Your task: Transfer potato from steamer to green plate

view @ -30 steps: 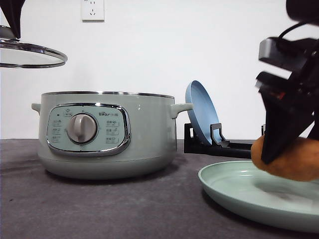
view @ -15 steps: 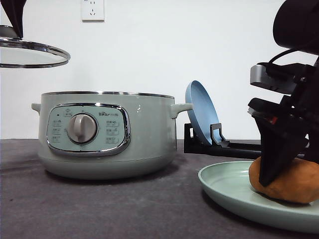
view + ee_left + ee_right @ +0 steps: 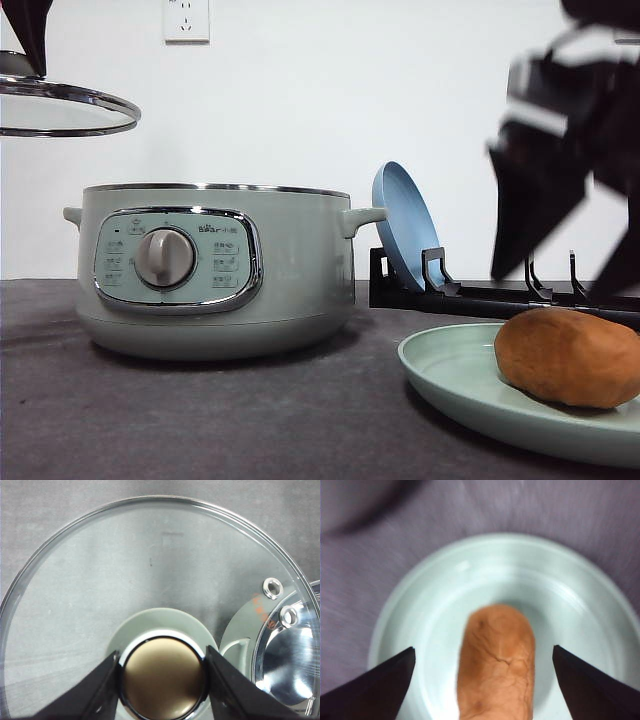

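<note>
The orange-brown potato (image 3: 568, 356) lies on the pale green plate (image 3: 450, 375) at the front right. My right gripper (image 3: 550, 285) hovers blurred just above it, open and touching nothing. In the right wrist view the potato (image 3: 496, 665) rests in the plate (image 3: 420, 605) between the wide-apart fingers (image 3: 380, 685). The sage-green steamer (image 3: 210, 270) stands uncovered at the left. High above its left side my left gripper (image 3: 162, 672) is shut on the knob (image 3: 163, 677) of the glass lid (image 3: 150, 555), with the lid (image 3: 60, 105) held level.
A blue plate (image 3: 405, 240) stands on edge in a black rack (image 3: 480, 298) behind the green plate. The dark tabletop (image 3: 250, 420) runs in front of the steamer. A white wall with a socket (image 3: 186, 20) closes the back.
The right gripper lowered the potato onto the green plate, let go of it and rose with its fingers apart. The left arm and lid stayed put.
</note>
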